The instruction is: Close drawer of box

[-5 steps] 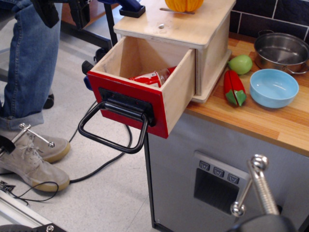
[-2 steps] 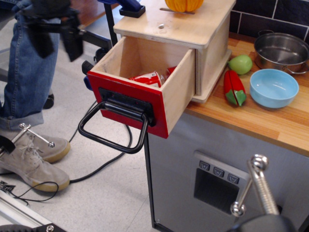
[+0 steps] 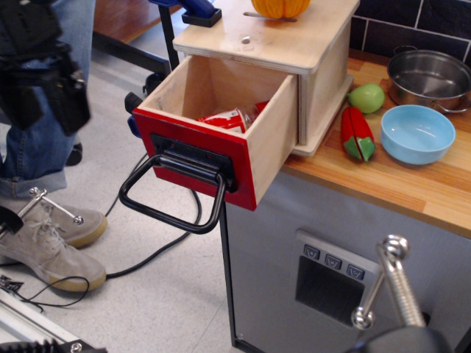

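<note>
The pale plywood box (image 3: 309,51) stands on the left end of a wooden counter. Its drawer (image 3: 221,125) is pulled far out over the floor, with the red front panel (image 3: 193,158) facing me and the black loop handle (image 3: 173,198) hanging down. A red can-like object (image 3: 224,118) lies inside. My black gripper (image 3: 45,110) is blurred at the far left, to the left of the drawer front and apart from it. Its two fingers stand apart and hold nothing.
A pumpkin (image 3: 281,7) sits on the box top. A green fruit (image 3: 366,97), red pepper (image 3: 357,134), blue bowl (image 3: 417,132) and steel pot (image 3: 430,77) lie on the counter (image 3: 412,191). Grey cabinet (image 3: 324,272) below. A person's legs and shoes (image 3: 51,246) and cables are on the floor at left.
My gripper has moved toward me at about the same height. The drawer has not moved.
</note>
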You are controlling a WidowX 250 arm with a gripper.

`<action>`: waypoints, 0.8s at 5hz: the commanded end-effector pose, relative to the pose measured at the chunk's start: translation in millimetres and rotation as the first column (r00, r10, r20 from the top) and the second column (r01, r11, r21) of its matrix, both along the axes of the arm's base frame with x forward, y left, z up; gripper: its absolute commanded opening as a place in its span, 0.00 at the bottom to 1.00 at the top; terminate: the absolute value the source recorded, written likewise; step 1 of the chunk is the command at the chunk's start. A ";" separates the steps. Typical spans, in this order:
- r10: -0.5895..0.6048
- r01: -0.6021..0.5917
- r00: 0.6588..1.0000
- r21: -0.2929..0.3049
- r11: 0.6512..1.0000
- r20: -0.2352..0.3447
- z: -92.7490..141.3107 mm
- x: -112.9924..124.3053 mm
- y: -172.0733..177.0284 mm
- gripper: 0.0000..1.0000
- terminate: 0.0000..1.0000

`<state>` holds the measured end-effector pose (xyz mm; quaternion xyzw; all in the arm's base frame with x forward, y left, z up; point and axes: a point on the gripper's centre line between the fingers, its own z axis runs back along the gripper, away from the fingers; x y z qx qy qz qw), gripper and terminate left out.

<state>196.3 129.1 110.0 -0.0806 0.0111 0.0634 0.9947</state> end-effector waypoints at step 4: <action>0.117 -0.125 0.985 0.050 0.991 0.129 -27.7 65.0 -58.3 1.00 0.00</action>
